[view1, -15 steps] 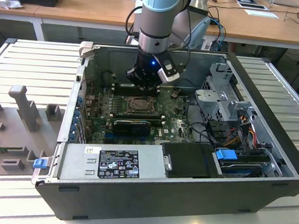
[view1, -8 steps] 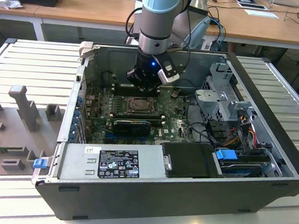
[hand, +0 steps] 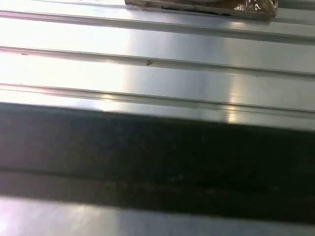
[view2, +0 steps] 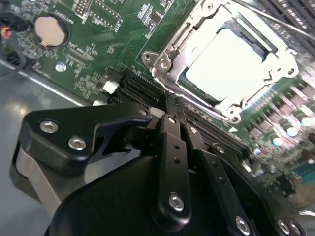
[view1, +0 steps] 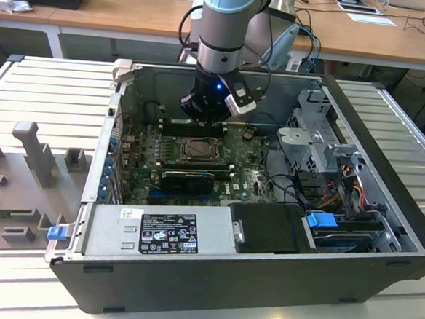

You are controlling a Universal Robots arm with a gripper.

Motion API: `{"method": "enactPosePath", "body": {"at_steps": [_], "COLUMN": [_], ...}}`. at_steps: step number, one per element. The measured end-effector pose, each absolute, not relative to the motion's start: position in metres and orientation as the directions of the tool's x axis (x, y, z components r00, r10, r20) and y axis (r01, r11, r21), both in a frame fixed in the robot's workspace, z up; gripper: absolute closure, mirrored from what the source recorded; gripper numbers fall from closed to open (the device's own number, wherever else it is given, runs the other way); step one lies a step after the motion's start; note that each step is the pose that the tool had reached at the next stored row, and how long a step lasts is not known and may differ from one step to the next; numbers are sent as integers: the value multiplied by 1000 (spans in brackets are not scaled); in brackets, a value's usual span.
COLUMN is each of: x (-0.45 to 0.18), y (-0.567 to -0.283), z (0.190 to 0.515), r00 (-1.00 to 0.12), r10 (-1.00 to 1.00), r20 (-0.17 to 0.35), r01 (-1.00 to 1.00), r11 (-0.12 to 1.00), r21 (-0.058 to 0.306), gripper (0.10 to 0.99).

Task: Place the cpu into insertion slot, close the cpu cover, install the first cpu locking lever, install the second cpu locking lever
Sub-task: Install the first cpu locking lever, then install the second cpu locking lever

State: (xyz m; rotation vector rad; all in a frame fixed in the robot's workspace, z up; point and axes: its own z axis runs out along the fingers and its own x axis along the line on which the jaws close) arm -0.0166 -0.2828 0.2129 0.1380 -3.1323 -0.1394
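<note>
Looking into the open case (view1: 382,237), I see the green board (view1: 197,166) on its floor, with the slot (view1: 199,150) near the middle. In the second wrist view the cpu (view2: 227,61) lies inside the slot (view2: 165,61), and the cover (view2: 275,66) is down around it like a frame. My arm (view1: 225,29) comes down from above into the case, and the gripper (view1: 204,115) hangs just above the slot. Its fingers (view2: 173,162) look close together, holding nothing.
</note>
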Motion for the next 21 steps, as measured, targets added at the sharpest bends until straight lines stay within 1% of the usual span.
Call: {"method": "enactPosePath", "body": {"at_steps": [1,18,21], "x": [-17,-17,-17], "y": [-283,-294,-294], "z": [218,218,225], "r00": [-996,-996,-996], "r10": [-88,-88,-88], "r20": [0,0,0], "r01": [-88,-88,-88], "r11": [992,992,992], "r21": [88,88,88], "gripper": [980,980,980]}}
